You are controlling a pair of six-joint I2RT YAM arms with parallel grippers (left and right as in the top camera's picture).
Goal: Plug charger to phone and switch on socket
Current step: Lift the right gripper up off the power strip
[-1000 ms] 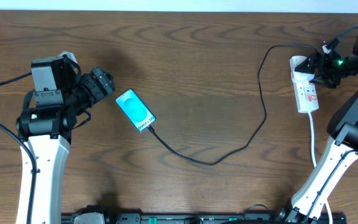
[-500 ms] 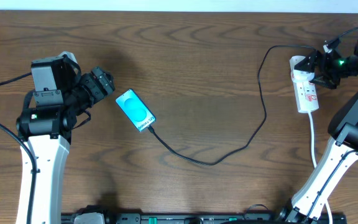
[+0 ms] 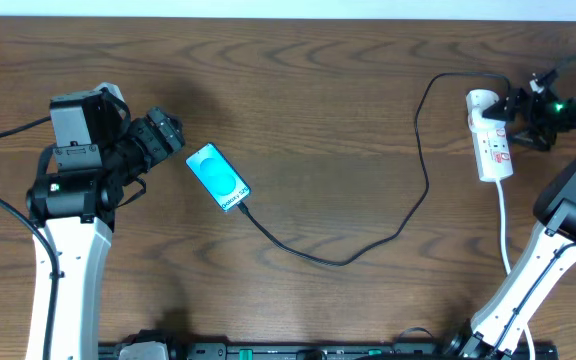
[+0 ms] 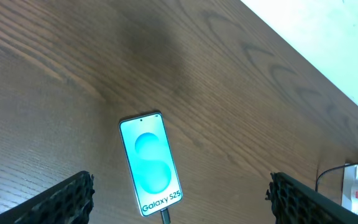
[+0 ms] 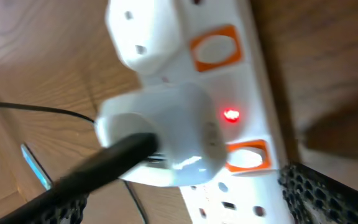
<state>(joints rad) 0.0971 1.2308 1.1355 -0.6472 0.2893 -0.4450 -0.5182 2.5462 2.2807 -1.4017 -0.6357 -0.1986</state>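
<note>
The phone lies flat left of the table's middle, its turquoise screen lit; it also shows in the left wrist view. The charger's black cable has its tip in the phone's lower end and loops right to a white adapter seated in the socket. A red light glows on the socket beside orange switches. My left gripper is open and empty, just left of the phone. My right gripper is open, its fingers just off the socket's right side.
The socket's white cord runs toward the front past my right arm's base. A second white plug sits in the socket's end. The cable's loop lies across the right middle of the table.
My right gripper has drawn back a little to the right, away from the socket's top. The left arm, phone and cable have not moved.
</note>
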